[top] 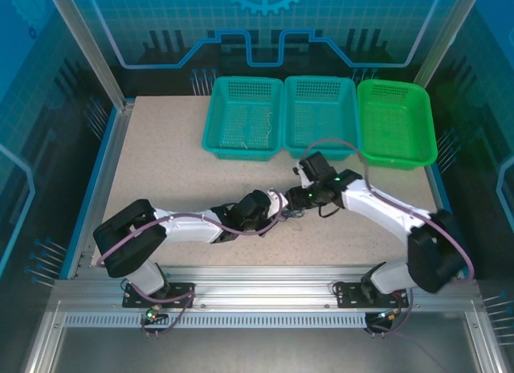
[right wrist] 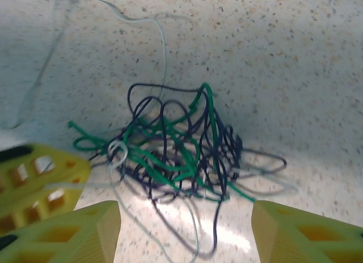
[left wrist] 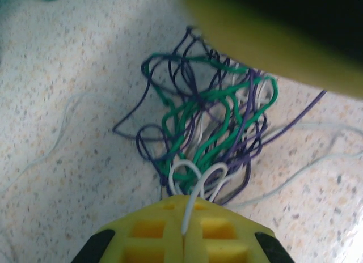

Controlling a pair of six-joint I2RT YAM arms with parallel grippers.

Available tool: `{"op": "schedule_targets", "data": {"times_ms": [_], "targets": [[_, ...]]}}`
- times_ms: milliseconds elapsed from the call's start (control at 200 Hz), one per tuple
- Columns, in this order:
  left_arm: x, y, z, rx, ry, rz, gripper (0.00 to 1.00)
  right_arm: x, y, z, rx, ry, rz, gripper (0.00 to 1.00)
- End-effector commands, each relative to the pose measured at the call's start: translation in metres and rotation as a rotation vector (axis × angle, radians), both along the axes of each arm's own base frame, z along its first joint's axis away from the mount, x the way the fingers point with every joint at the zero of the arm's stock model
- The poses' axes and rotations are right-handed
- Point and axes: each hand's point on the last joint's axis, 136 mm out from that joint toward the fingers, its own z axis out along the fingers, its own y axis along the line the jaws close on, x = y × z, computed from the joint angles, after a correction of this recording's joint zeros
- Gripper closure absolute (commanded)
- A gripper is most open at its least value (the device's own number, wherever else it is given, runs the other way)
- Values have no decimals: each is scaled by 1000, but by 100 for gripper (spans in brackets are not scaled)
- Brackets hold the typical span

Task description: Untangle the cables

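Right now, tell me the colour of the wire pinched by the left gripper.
White; the wire shows best from the left wrist.

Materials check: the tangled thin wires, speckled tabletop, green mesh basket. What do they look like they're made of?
Tangle of thin green, purple and white wires: probably plastic-insulated; smooth, slightly glossy, in springy loops. Speckled beige tabletop: matte stone-look laminate or composite, unclear which; flecks throughout. Bright green mesh basket: likely moulded plastic; uniform colour, perforated walls.
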Motion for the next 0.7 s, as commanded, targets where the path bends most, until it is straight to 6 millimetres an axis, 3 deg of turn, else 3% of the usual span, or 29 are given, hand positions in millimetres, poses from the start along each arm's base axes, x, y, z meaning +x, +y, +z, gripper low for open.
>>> {"op": "schedule_targets", "data": {"times_ms": [0, 60, 165, 325, 370, 435, 535, 610, 695], "targets": [[-6, 6, 2, -26, 14, 15, 100, -1, 15, -21, -91, 66, 47, 34], [-8, 7, 1, -28, 18, 14, 100, -1, 18, -38, -149, 121, 36, 32], [-7, 13, 4, -23, 2, 33, 100, -1, 3, -67, -310, 184, -42, 31], [0, 30, 17, -47, -48, 133, 100, -10, -1, -92, -324, 242, -87, 38], [1, 33, 20, -55, -59, 156, 100, -11, -5, -97, -341, 253, -93, 43], [3, 38, 25, -62, -71, 186, 100, -10, -13, -100, -378, 250, -112, 60], [7, 45, 32, -60, -93, 225, 100, -4, -34, -94, -415, 203, -176, 97], [9, 54, 39, -61, -116, 266, 100, 3, -51, -81, -394, 159, -244, 100], [14, 70, 49, -83, -131, 335, 100, 12, -83, -64, -350, 109, -368, 100]]}}
